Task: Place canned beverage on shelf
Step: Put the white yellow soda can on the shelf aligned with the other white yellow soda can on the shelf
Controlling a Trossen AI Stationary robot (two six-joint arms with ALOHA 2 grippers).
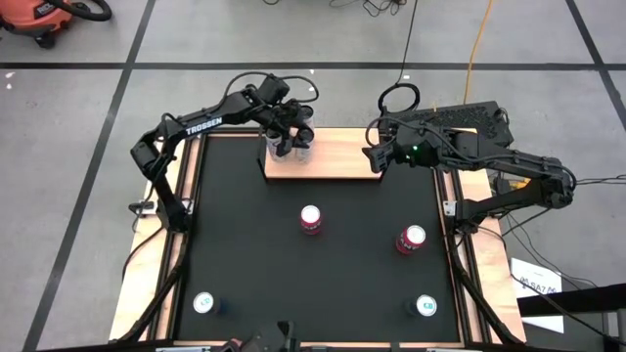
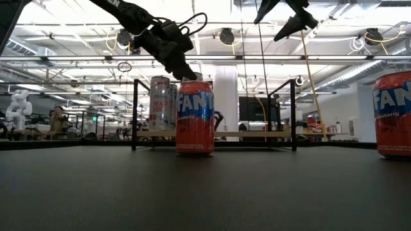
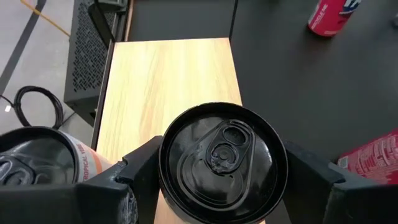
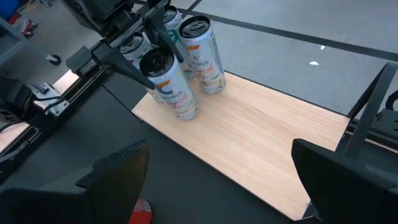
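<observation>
We read "FANTA" on the red soda can [image 2: 194,117] standing mid-desk, and "TROSSEN" on the left arm [image 1: 203,123]. The left pincer [image 3: 221,171] grips a slim white black-topped can [image 4: 171,84] upright, long axis vertical, on the light-wood shelf [image 1: 337,156] beside another such can [image 4: 203,53]. The right pincer [image 4: 221,171] hangs wide open, empty, above the shelf's other end.

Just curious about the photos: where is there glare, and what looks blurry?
Low view: bright ceiling lights glare overhead, and the near tabletop is soft. Left wrist view: the can top shows a faint sheen, and its hand's fingers are blurred.
</observation>
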